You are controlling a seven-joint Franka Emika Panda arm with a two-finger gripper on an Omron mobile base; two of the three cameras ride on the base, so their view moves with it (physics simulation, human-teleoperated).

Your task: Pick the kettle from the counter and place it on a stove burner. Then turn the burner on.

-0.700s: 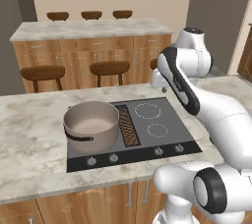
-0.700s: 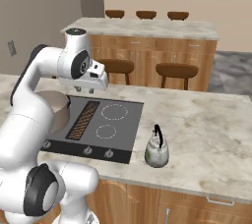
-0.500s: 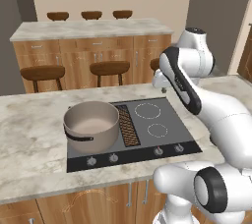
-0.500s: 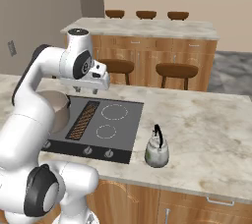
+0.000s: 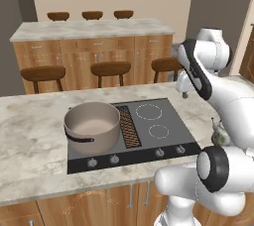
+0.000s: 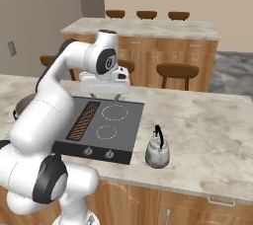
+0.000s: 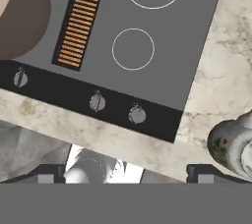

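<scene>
Kettle [image 6: 157, 153]: stood on counter [image 6: 212, 130], lower centre of right base view, beside cooktop [image 6: 106, 123]. Pincer [image 6: 105, 96]: upper left of kettle, well apart, holding nothing; opening indeterminable.

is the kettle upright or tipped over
Upright: the kettle stands on its base on the counter, black handle arching straight up, right of the cooktop.

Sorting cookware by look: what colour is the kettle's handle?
Black, a thin arch over the pale greenish-white kettle; clearest in the right base view.
</scene>
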